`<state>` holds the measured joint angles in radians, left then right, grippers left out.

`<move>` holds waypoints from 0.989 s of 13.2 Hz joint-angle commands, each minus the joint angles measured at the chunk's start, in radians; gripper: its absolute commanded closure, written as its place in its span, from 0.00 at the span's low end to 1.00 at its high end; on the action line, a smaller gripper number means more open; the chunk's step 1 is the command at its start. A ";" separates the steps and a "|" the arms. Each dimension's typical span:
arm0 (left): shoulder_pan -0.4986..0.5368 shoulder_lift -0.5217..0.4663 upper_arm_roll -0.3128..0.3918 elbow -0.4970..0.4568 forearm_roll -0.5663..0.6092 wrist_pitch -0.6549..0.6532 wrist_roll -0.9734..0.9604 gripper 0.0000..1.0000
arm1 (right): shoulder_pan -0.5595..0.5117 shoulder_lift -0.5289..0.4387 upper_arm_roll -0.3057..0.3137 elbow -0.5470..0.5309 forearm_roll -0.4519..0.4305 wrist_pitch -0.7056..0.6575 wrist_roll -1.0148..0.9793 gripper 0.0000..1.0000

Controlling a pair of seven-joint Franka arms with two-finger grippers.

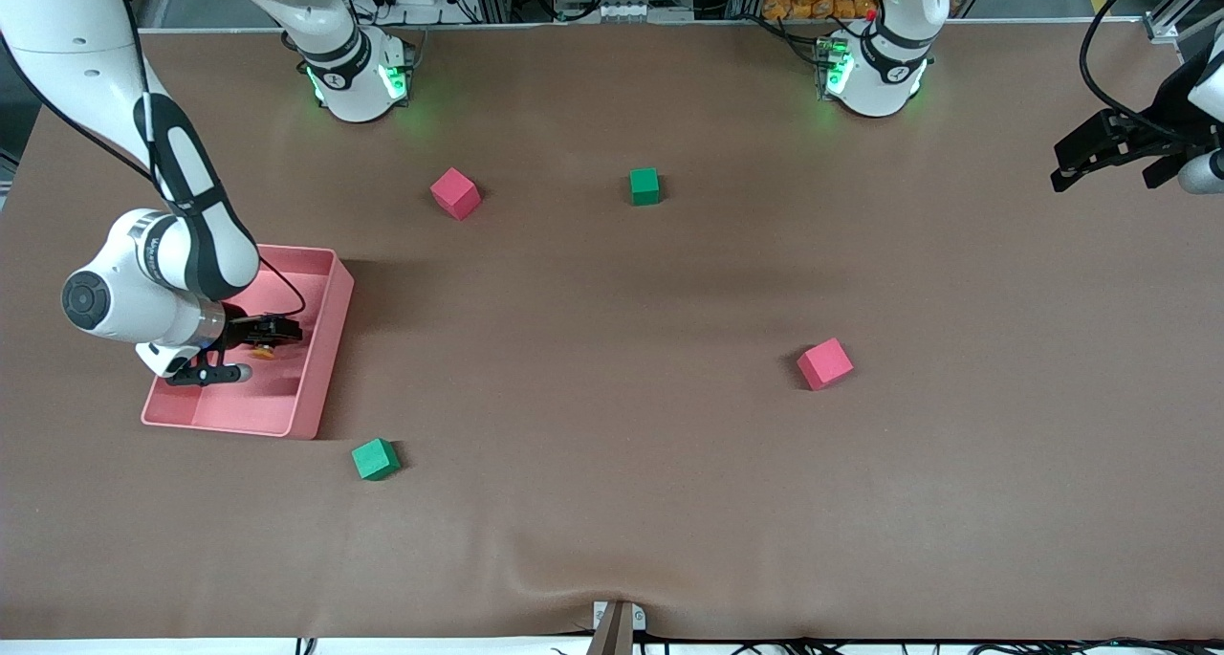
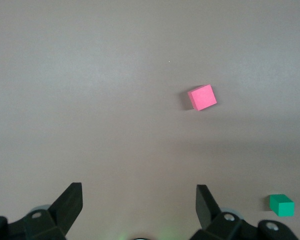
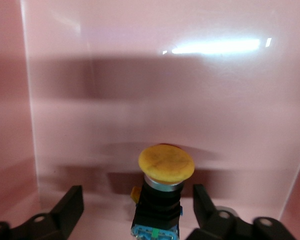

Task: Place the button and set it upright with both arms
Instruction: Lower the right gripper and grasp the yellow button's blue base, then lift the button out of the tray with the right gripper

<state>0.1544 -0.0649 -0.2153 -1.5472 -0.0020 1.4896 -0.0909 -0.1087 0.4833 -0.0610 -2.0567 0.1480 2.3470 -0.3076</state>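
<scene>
The button (image 1: 263, 353) is in the pink tray (image 1: 339, 301) at the right arm's end of the table. In the right wrist view its orange cap (image 3: 166, 165) points away from the camera, with the black body and blue base (image 3: 157, 231) toward it. My right gripper (image 1: 273, 341) (image 3: 138, 192) is down in the tray, open, one finger on each side of the button's body with a gap at both sides. My left gripper (image 1: 1060, 165) (image 2: 138, 188) hangs open and empty over the left arm's end of the table, waiting.
A red cube (image 1: 455, 193) and a green cube (image 1: 644, 185) lie toward the robots' bases. Another red cube (image 1: 824, 363) (image 2: 202, 97) lies mid-table toward the left arm's end. A green cube (image 1: 375, 459) sits just nearer the front camera than the tray. The tray wall (image 3: 140, 75) rises close around the right gripper.
</scene>
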 commanded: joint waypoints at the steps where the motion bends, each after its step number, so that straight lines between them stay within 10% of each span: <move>1: 0.008 -0.004 0.001 -0.002 -0.019 0.001 0.028 0.00 | -0.008 0.015 0.001 0.001 0.039 0.018 -0.007 0.62; 3: 0.008 -0.006 0.001 -0.002 -0.019 0.001 0.028 0.00 | -0.008 0.015 0.001 0.012 0.039 0.008 -0.005 1.00; 9: 0.007 -0.004 0.001 -0.002 -0.019 0.001 0.028 0.00 | -0.019 0.012 -0.003 0.111 0.038 -0.150 -0.007 1.00; 13: 0.007 -0.004 0.001 -0.008 -0.019 0.001 0.028 0.00 | -0.025 0.006 -0.011 0.365 0.024 -0.496 -0.004 1.00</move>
<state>0.1544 -0.0642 -0.2153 -1.5490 -0.0020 1.4896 -0.0908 -0.1162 0.4887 -0.0749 -1.8357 0.1718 2.0216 -0.3075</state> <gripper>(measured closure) 0.000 0.604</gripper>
